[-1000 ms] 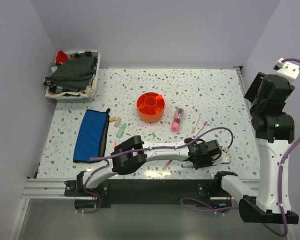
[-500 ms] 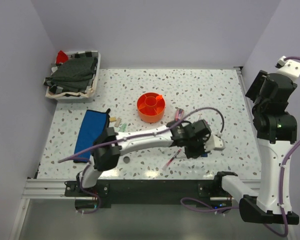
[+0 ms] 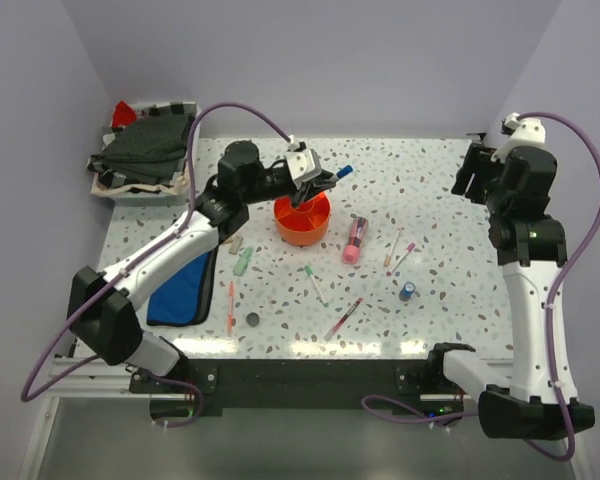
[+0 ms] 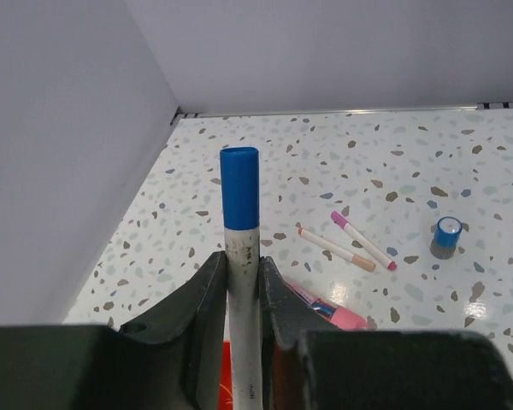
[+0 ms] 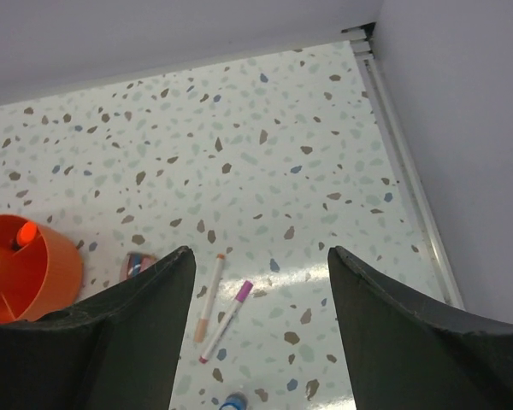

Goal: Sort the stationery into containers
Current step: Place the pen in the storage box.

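We are seeing speckled table [image 3: 430, 190] carrying everything. Blue pouch [image 3: 180, 275] lying flat at left, well apart from both grippers. Orange organiser [image 3: 302, 220] sitting mid-table. Left gripper [image 3: 320, 183] hovering over its far side, fingers pinching blue-capped marker [image 4: 240, 196], cap poking out past fingertips. Right gripper [image 5: 256, 256] hanging high at right, fingers spread, gripping nothing. Pink tube [image 3: 355, 240], two thin pens [image 3: 393, 247], blue cylinder [image 3: 408, 291] and dark disc [image 3: 252, 320] lying loose on table. We are spotting tiny print on marker barrel, too small to read.

No text, label, brand or number can be read anywhere
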You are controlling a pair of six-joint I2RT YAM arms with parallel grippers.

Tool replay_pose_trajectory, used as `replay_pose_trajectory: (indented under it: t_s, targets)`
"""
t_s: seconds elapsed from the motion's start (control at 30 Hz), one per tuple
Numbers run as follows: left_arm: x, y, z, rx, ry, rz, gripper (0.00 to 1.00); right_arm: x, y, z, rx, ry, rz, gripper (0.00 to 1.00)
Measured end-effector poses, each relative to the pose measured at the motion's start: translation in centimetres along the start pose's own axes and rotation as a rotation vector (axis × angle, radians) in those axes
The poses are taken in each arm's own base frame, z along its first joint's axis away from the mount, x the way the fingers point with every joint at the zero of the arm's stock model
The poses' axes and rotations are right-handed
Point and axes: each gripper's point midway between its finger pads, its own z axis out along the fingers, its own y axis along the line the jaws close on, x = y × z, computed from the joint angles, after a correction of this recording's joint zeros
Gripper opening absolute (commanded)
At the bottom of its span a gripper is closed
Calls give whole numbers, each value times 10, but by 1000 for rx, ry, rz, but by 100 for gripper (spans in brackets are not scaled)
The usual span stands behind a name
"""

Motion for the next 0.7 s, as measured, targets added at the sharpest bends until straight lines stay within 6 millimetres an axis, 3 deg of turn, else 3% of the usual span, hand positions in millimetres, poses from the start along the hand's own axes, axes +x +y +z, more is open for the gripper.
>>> replay_pose_trajectory:
  t_s: [0.23, 0.4, 0.53, 0.7]
  targets:
    - [60, 41, 22, 18, -82, -87, 0, 22, 17, 39, -65, 104, -3, 66]
    - [101, 66, 35, 11, -103, -151, 0, 28, 18, 51, -66, 128, -8, 66]
    - [126, 76, 46, 24, -111, -192, 0, 28, 18, 55, -64, 129, -11, 66]
    - [143, 90, 56, 32, -120, -230, 0, 34, 18, 64, -60, 149, -15, 66]
